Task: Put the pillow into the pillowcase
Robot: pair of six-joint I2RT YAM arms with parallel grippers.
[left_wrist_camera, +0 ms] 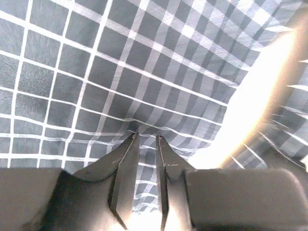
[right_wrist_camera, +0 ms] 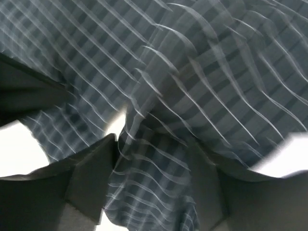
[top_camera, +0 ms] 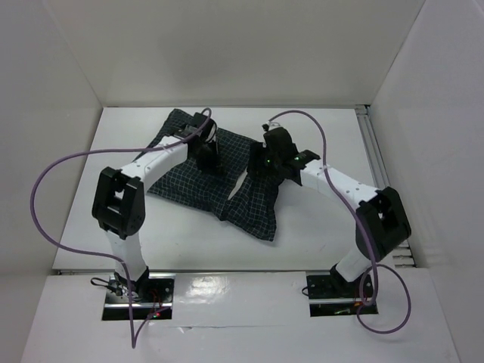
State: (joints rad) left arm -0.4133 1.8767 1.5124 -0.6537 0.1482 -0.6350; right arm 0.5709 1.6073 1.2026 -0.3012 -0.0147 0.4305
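Item 1, dark navy white-checked fabric pillowcase (top_camera: 253, 208), bulging at the centre of the table (top_camera: 113, 227), plain cream soft pillow partly seen, likely inside: your left gripper (left_wrist_camera: 147, 139) is slightly open above its cloth, empty, at 11 o'clock, your right gripper (right_wrist_camera: 154, 144) straddles a fold wide at 1 o'clock, grip unclear; only tidying seems left.

Contents, counted: one pillowcase (top_camera: 189, 189); two grippers, the left gripper (left_wrist_camera: 147, 139) and the right gripper (right_wrist_camera: 154, 154); two purple cables (top_camera: 32, 200); one overexposed pale strip (left_wrist_camera: 255, 106), part of the pillow.
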